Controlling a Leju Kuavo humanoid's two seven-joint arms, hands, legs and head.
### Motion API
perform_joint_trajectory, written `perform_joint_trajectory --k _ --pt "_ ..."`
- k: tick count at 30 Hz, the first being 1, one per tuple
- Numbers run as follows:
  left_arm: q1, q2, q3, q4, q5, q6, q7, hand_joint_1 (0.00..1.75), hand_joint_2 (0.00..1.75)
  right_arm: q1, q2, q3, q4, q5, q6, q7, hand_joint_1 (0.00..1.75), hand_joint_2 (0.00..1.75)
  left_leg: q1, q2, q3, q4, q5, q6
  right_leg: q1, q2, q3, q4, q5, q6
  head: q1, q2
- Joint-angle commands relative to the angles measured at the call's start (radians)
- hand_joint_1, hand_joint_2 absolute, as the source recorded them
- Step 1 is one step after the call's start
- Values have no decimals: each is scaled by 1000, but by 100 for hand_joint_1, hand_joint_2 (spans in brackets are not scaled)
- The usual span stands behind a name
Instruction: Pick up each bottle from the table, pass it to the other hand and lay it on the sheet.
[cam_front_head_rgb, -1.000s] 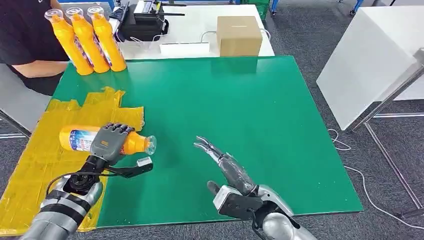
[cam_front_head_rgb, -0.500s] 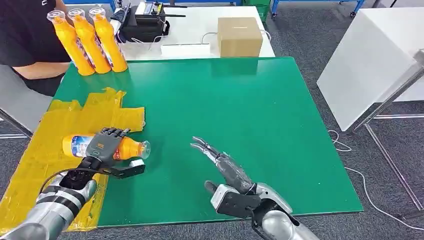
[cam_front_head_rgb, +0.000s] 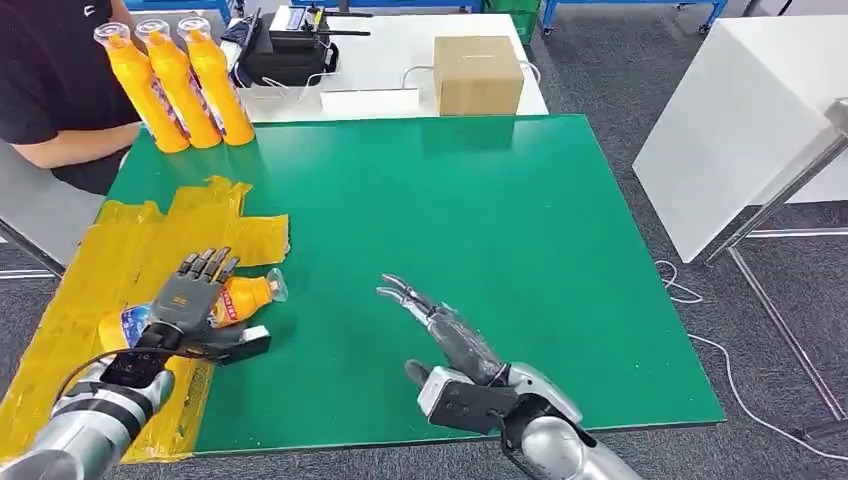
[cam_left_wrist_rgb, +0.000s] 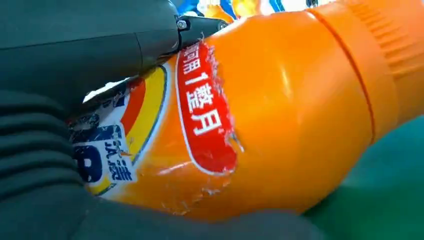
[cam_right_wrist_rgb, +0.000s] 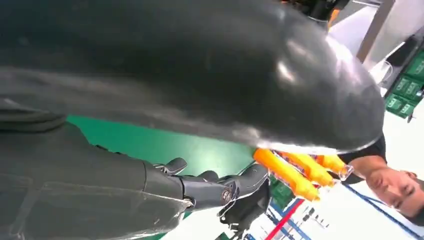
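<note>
The left robot hand (cam_front_head_rgb: 195, 300) sits at the lower left of the head view with its palm over the bottle (cam_front_head_rgb: 238, 298), thumb under it and fingers lifted apart above it; whether it grips or has let go I cannot tell. The bottle lies on its side at the sheet's (cam_front_head_rgb: 90, 270) inner edge, cap end over the green surface (cam_front_head_rgb: 500, 220). It looks like smooth, glossy plastic with a scuffed label, probably light, stiff and a bit slippery; the broad labelled body seems a safer hold than the tapering neck. The right robot hand (cam_front_head_rgb: 440, 330) is held well above the table at centre, fingers spread, holding nothing. Counted: one lying bottle, three upright bottles (cam_front_head_rgb: 180, 80) at the upper left, one sheet.
</note>
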Motion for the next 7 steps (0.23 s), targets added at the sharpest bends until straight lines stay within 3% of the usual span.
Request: perform_joint_trajectory --k 1,7 --pt "47 6 32 -26 -34 145 24 0 0 -42 -22 34 66 -14 -2 6 0 0 1 4 1 -1 0 -2 1 3 0 -2 2 -1 0 0" --pt "56 12 33 -58 -60 147 43 0 0 -45 -22 36 66 -16 -2 5 0 0 1 2 -2 0 0 -1 1 1 -3 -1 1 -1 0 0"
